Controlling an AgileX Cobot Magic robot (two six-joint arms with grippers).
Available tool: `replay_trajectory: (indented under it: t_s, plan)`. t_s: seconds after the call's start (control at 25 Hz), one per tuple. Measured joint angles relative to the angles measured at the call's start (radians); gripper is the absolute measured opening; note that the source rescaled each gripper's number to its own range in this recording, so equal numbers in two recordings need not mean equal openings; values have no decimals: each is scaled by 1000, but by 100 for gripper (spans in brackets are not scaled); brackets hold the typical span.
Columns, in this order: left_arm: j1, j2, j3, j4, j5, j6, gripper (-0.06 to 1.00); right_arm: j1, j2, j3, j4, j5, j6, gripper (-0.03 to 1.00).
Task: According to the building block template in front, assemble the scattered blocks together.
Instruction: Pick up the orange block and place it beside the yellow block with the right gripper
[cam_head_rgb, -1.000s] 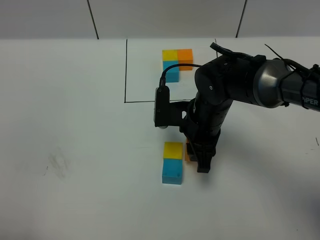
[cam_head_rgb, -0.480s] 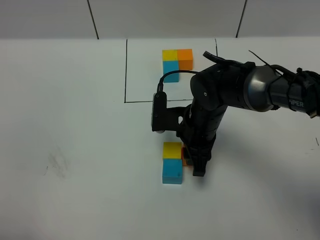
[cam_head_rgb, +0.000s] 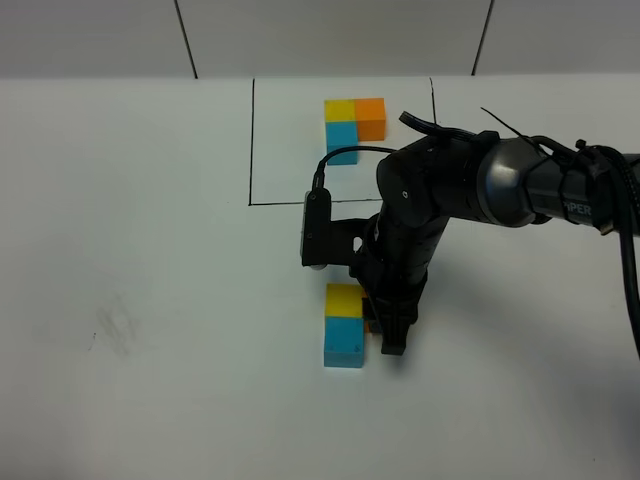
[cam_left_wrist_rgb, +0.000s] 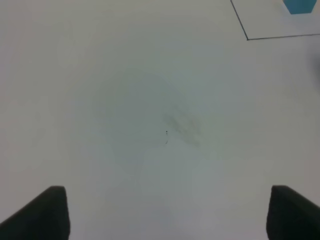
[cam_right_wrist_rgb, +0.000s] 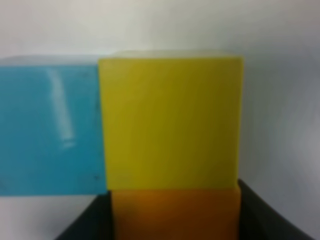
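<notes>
**Orange cube pressed up to the yellow one**

Nearest me, the cyan cube (cam_head_rgb: 344, 343) sits flush against the yellow cube (cam_head_rgb: 346, 300) on the white table (cam_head_rgb: 150, 300). My right gripper (cam_head_rgb: 385, 325) stands beside them, its jaws closed partway on the orange cube (cam_right_wrist_rgb: 174, 214), which touches the yellow one's side. My left gripper (cam_left_wrist_rgb: 165, 212) hangs over bare table, jaws wide, holding nothing. Farthest back, the template (cam_head_rgb: 354, 122) lies inside its thin black frame: yellow corner, orange and cyan arms.
</notes>
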Motion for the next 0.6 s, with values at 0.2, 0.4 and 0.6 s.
replay_trajectory:
  t_s: [0.2,0.4,0.6]
  plan:
    - [0,0,0,0,0,0,68,0,0,-3,0,5,0,28]
    - [0,0,0,0,0,0,68,0,-13,-2,-3,13,13,70]
    - [0,0,0,0,0,-1,68,-69,-135,31,-59,37,174,98]
